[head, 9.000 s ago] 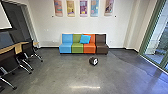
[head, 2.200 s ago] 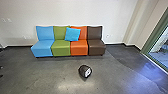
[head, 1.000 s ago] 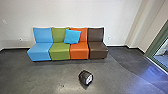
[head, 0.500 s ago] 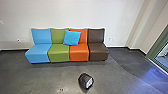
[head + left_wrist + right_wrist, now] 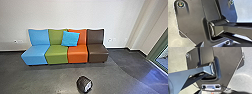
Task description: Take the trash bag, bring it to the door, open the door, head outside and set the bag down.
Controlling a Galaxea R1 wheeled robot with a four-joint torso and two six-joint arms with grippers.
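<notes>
Trash bag (image 5: pixel 84 84) located on the floor (image 5: pixel 52 81), in front of the row of seats and apart from it, on the near side. Largest items first. Wall (image 5: pixel 62 15): pale, running behind the seats, with a dark baseboard (image 5: pixel 117 50) along its foot. Floor: dark grey and smooth, marked by a curved line that sweeps from near the brown seat toward the right; bluish sheen noted on that side. Seating: four armless units in one row, backs toward the wall. Order from the robot's left to right: blue seat (image 5: pixel 36 53), green seat (image 5: pixel 57 53), orange seat (image 5: pixel 78 53), brown seat (image 5: pixel 98 53). Green frame (image 5: pixel 160 47): stands at the far right, slanting, with glazing beside it. Cushion (image 5: pixel 70 38): bright blue, propped tilted against the seat backs, overlapping the green and orange ones. Bag, in detail: compact, rounded, blackish, with a whitish patch on the side facing right and toward the camera. Smallest items: pale wall fittings (image 5: pixel 110 40), low on the wall just beside the brown seat. Left gripper (image 5: pixel 218 43): cannot tell whether the jaws are open or closed. Right gripper (image 5: pixel 213 90): jaw state likewise cannot be told.
</notes>
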